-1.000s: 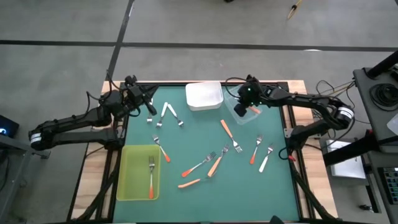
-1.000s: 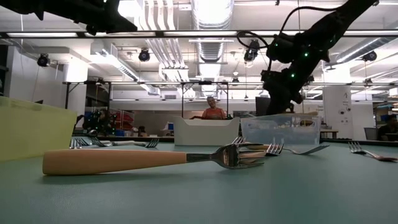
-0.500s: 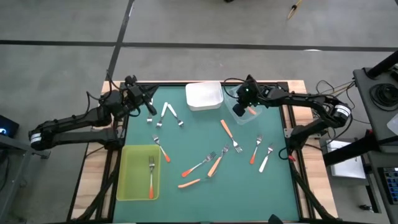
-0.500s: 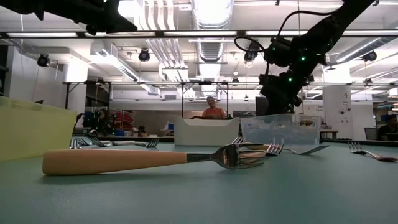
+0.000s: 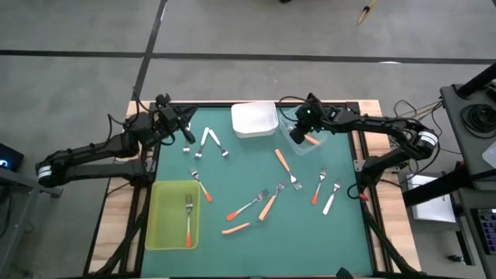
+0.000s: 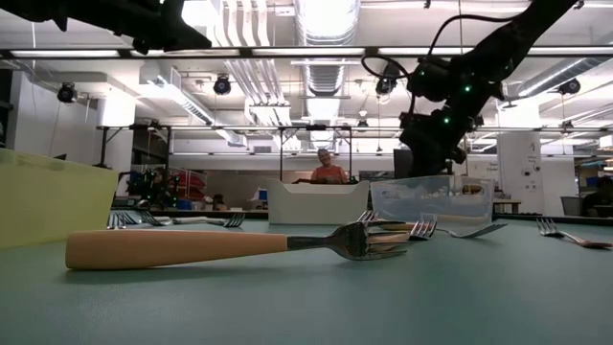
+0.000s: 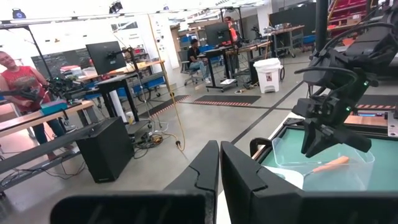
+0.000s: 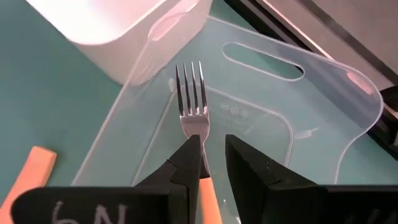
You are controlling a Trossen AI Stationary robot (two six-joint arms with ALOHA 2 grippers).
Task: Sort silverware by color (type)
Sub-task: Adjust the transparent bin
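My right gripper hangs open over the clear tray at the far right, slanting down. Its fingers stand on either side of the neck of a light orange fork. That fork lies on the tray's floor, tines toward the white tray, with its handle showing below the gripper. Other silverware lies loose on the green table: red-orange, light orange and white forks. My left gripper waits shut at the far left, pointing level.
A yellow-green tray at the near left holds one red-orange fork. White forks lie near my left gripper. In the low view a light orange fork lies close in front. A person stands in the room beyond the table.
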